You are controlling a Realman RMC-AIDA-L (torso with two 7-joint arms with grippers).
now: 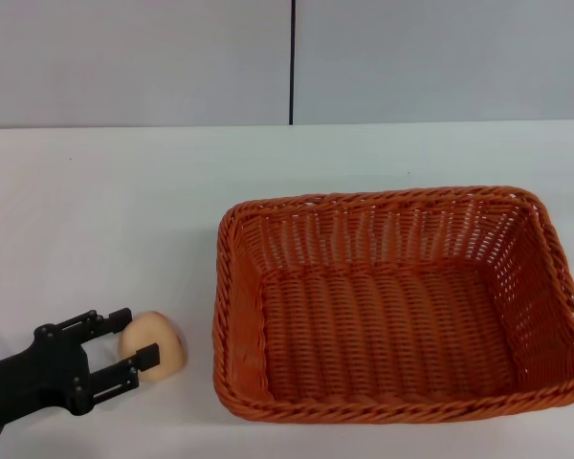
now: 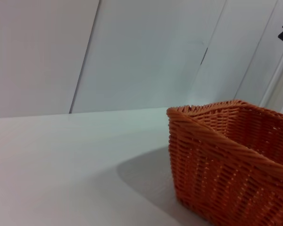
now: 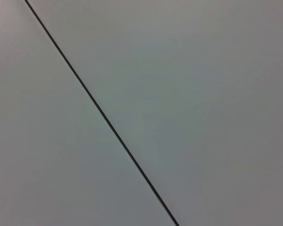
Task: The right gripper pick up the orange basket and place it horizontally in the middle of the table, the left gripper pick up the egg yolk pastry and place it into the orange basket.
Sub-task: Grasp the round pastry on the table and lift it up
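White table (image 1: 124,210): woven orange basket (image 1: 392,306), domed egg yolk pastry (image 1: 153,346).

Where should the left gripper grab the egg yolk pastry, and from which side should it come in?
Across the egg yolk pastry's round sides, low near its widest part, coming from its left, away from the orange basket. The dome narrows upward, so higher fingers might slip. The left gripper already has one finger on each side of it.

orange woven basket (image 1: 392,306), tan pastry (image 1: 155,345)

Pale panelled wall (image 1: 134,57), seemingly one dark seam (image 1: 292,57)
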